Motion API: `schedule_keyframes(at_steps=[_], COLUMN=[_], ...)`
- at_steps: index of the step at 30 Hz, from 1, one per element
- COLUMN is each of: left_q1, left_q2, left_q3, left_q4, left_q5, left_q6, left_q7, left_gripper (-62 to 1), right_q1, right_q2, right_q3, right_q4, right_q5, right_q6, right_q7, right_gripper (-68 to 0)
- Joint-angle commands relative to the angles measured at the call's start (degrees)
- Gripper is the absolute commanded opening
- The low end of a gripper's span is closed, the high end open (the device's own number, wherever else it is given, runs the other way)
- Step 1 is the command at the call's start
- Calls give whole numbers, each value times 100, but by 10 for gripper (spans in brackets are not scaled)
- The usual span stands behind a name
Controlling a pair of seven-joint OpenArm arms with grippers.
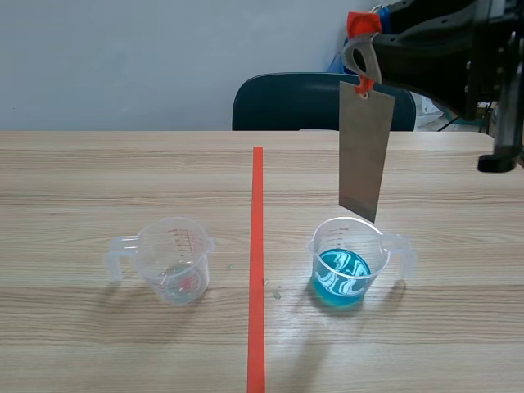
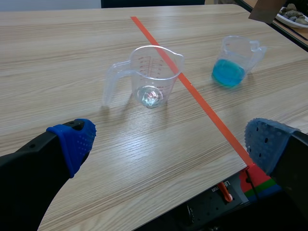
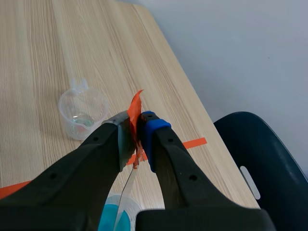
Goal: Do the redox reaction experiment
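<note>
Looking from the near edge outward, I have the left gripper (image 2: 168, 144) low over the table's (image 1: 82, 180) near side with its blue-padded fingers (image 2: 74, 142) spread wide apart and nothing between them. Ahead of it, an orange tape line (image 1: 257, 270) runs from near to far across the wood. Left of that line stands an empty clear measuring cup (image 1: 176, 262), upright, its handle pointing left and red graduations on its wall. Right of the line, well apart from the first, stands a second clear measuring cup (image 1: 348, 262), also upright, handle to the right, with a shallow pool of blue liquid (image 1: 342, 274) in its bottom. Above this cup hangs a flat grey metal sheet (image 1: 366, 151), nearly vertical; its lower edge sits at about the level of the cup's far rim and clear of the liquid, though I cannot tell if it touches the rim. An orange clip (image 1: 360, 37) bites the sheet's top edge, and the right gripper (image 3: 137, 122), raised high at the far right, has its fingers closed tight on that clip, so the sheet dangles below it. Beyond the table's far edge stands a dark blue chair (image 1: 319, 102) against a pale wall (image 1: 123, 57).
</note>
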Motion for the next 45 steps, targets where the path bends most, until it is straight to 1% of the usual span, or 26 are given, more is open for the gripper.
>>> schedule_keyframes(at_steps=[1,9,15,36,40,45], left_q1=[11,11,11,11,11,11], left_q2=[13,13,13,13,13,13], left_q3=[-17,-17,-17,-17,-17,-17], left_q4=[76,76,76,76,76,76], left_q5=[-39,-42,-42,-42,-39,-39], left_q6=[-15,-15,-15,-17,-20,-15], left_q7=[-98,-107,-251,-256,-402,-380], left_gripper=[14,14,14,14,14,14], right_q1=[66,66,66,66,66,68], right_q2=[15,15,15,17,17,17], right_q3=[76,76,76,76,76,76], right_q4=[11,11,11,11,11,11], right_q5=[63,66,66,66,66,66], right_q6=[-37,-37,-37,-37,-37,-37], right_q7=[90,85,63,20,20,22], right_gripper=[-669,-669,-669,-669,-669,-669])
